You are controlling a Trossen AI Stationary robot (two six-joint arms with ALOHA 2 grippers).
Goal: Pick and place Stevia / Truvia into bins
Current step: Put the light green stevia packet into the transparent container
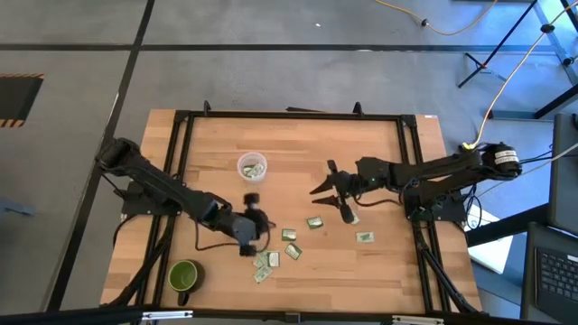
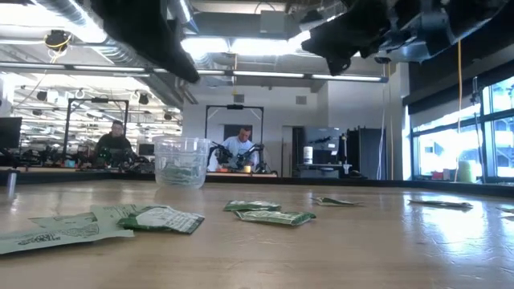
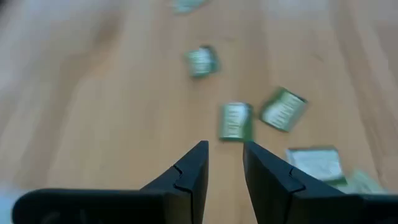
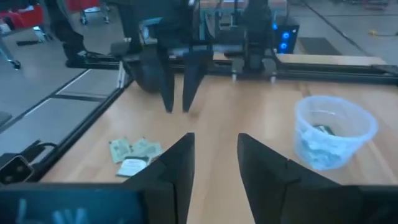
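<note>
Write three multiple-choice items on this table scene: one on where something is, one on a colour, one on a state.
1. Where is the green mug?
A. near the table's front left corner
B. beside the right arm
C. inside the cup

2. What colour are the sachets on the table?
A. pink
B. green and white
C. blue

3. What is in the left gripper?
A. a sachet
B. the cup
C. nothing

Answers:
1. A: the high view shows it at the front left.
2. B: the left wrist view shows green and white packets.
3. C: its jaws stand apart over bare wood, and the cup stands far from them.
</note>
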